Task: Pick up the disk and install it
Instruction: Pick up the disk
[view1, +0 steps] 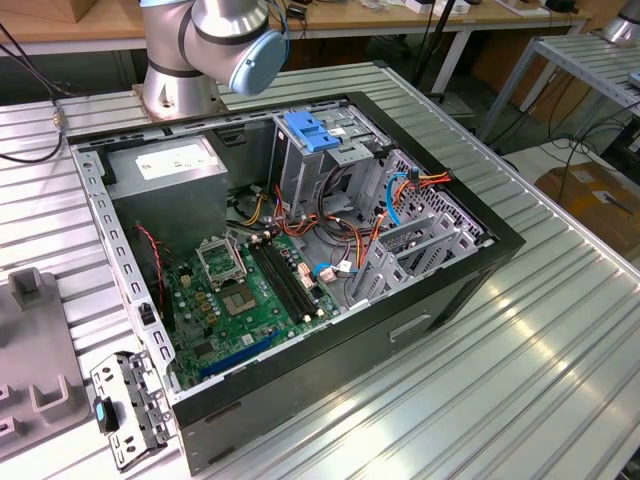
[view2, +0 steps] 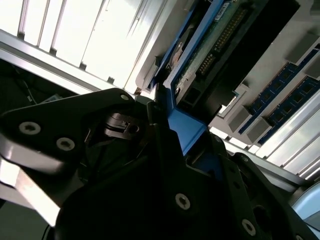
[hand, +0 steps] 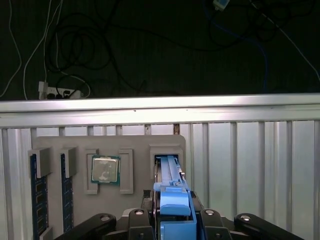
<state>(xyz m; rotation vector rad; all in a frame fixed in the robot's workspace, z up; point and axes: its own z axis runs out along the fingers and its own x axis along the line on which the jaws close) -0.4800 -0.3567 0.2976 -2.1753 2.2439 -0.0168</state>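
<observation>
My end effector (hand: 175, 223) sits low over the parts holder. Its black fingers (hand: 150, 222) press on either side of the blue plastic rail, so I judge it clenched on the disk (hand: 169, 167), a flat metal hard drive with blue side rails, standing on edge. In the second wrist view the end effector (view2: 167, 117) pinches that same blue rail, and the disk (view2: 210, 45) shows its green circuit-board face running away from the fingers.

The far end of the disk sits inside a narrow slot of the grey moulded holder tray (hand: 135, 142). Beside it on the tray lie a square silver processor chip (hand: 105, 169) and blue memory sticks (hand: 37, 200) set on edge. The tray rests on the ribbed aluminium tabletop (hand: 250, 165).

I read this as the pick-up step: grip made, drive not yet clear of its slot. The lift, as I judge it, calls for a straight pull in line with the slot walls so the rails do not bind.

In the exterior view the open black computer case (view1: 450, 290) lies on the tabletop, with its tall metal drive cage (view1: 330, 165) standing inside.
</observation>
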